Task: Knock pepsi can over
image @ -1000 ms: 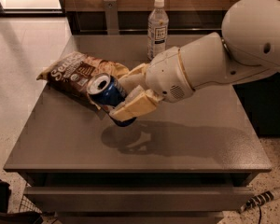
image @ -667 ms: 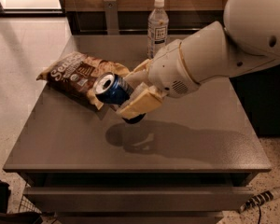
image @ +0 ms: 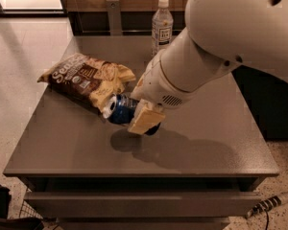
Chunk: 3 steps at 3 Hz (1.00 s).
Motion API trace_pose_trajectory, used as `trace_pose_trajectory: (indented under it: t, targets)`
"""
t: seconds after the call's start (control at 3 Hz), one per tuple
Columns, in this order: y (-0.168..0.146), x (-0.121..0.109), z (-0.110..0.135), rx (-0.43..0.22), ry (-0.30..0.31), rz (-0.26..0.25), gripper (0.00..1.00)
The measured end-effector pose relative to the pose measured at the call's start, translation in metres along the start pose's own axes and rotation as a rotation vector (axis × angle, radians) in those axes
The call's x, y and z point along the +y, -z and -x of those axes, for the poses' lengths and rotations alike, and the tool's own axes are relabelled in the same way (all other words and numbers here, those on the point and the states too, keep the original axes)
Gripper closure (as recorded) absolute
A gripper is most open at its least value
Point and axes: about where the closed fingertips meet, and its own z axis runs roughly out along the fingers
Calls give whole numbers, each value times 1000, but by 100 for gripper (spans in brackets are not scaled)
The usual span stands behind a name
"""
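Note:
The pepsi can [image: 118, 109] is dark blue with a silver top. It lies almost on its side, top pointing left, next to the lower edge of a chip bag [image: 84, 78], with a shadow on the table just below it. My gripper [image: 133, 104] is closed around the can, and one cream finger [image: 145, 120] crosses in front of its right part. The can's base shows past that finger. My big white arm comes in from the upper right.
A clear plastic water bottle [image: 162, 25] with a white cap stands upright at the back of the grey table [image: 206, 143]. The brown and yellow chip bag lies at the left. A dark cabinet stands to the right, and a cable [image: 271, 202] lies on the floor.
The gripper and the can have moved lower and a little to the right. The can has tipped from a slant to nearly horizontal. The arm now fills more of the view.

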Motion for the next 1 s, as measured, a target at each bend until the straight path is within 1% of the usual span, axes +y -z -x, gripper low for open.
trace_pose_trajectory:
  t: [0.33,0.67,1.0]
  targets:
    - [-31,10,-17,138,42,19,100]
    - [-50,14,-24,180,57,36,100]
    - [-48,13,-23,180,57,36,100]
